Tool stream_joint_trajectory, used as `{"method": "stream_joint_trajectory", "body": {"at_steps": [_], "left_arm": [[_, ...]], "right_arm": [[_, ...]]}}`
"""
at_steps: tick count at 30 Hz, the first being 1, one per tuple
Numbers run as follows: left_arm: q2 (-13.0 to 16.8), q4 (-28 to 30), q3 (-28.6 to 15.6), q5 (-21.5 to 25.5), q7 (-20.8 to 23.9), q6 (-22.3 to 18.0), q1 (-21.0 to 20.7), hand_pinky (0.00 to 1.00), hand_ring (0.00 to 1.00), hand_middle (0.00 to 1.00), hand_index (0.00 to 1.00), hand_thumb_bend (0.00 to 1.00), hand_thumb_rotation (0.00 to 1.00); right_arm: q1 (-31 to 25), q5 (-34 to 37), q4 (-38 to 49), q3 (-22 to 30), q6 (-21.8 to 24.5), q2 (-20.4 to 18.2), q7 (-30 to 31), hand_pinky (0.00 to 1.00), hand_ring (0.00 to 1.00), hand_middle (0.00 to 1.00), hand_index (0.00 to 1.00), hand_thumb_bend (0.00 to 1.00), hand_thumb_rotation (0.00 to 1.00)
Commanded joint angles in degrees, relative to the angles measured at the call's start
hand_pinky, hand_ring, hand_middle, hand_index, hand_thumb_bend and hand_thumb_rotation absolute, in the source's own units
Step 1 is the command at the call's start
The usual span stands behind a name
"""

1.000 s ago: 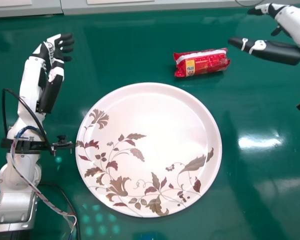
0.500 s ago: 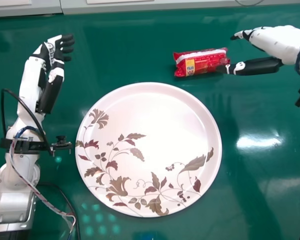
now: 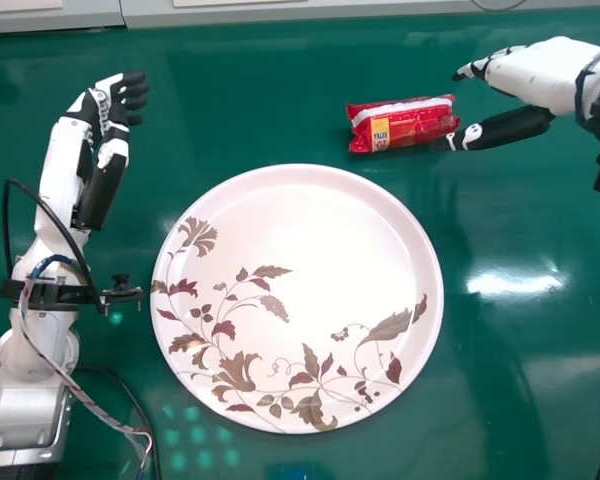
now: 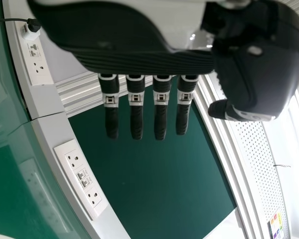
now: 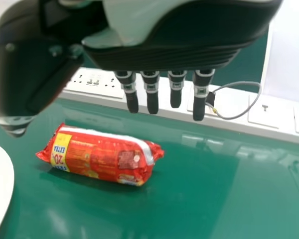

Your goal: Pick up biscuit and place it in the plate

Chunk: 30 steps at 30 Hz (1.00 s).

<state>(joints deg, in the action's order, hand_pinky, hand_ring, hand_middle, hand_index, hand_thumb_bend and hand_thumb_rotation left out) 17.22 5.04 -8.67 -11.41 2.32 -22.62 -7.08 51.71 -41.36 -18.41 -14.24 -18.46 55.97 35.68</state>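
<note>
Red, shiny biscuit packet (image 3: 405, 125), yellow label

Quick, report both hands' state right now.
Left hand: open, fingers straight, holding nothing.
Right hand: open, fingers straight, thumb close by the biscuit packet but not gripping it.

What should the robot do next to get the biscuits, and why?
Probably ease its right hand lower and closer around the biscuits before curling its fingers. The fingers are straight and hold nothing, and the biscuits lie on the table, outside the plate.
</note>
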Motion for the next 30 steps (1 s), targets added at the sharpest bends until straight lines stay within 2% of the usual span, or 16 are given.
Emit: {"method": "stream_joint_trajectory", "body": {"at_steps": [1,12,19,24,30], "left_arm": [[-0.1,0.7,-0.1,-0.3,0.1,0.1,1.0,0.74,0.81,0.83,0.84,0.24,0.02],[-0.7,2.7,-0.1,-0.4,0.1,1.7,1.9,0.75,0.82,0.84,0.85,0.24,0.06],[-0.6,3.7,-0.4,-0.8,0.3,1.7,2.6,0.75,0.82,0.83,0.84,0.24,0.03],[-0.6,4.0,-0.5,-0.4,0.1,1.8,3.0,0.75,0.82,0.84,0.84,0.24,0.04],[-0.7,4.2,-0.5,-0.5,0.2,1.6,3.3,0.75,0.82,0.84,0.85,0.24,0.05]], "right_arm": [[2.8,-0.7,-2.3,-1.2,-1.1,-0.9,0.1,0.86,1.0,1.0,1.0,1.0,0.45],[10.3,-4.7,-14.8,-6.0,-5.4,-5.4,-5.7,0.86,0.99,1.0,1.0,1.0,0.44],[13.8,-5.6,-22.4,-8.4,-9.0,-7.7,-9.0,0.84,0.99,1.0,1.0,1.0,0.47],[14.5,-6.4,-23.5,-9.7,-9.2,-8.6,-9.4,0.84,0.99,1.0,1.0,1.0,0.44],[15.1,-7.7,-24.0,-11.1,-10.2,-8.7,-9.6,0.83,0.99,1.0,1.0,1.0,0.47]]}}
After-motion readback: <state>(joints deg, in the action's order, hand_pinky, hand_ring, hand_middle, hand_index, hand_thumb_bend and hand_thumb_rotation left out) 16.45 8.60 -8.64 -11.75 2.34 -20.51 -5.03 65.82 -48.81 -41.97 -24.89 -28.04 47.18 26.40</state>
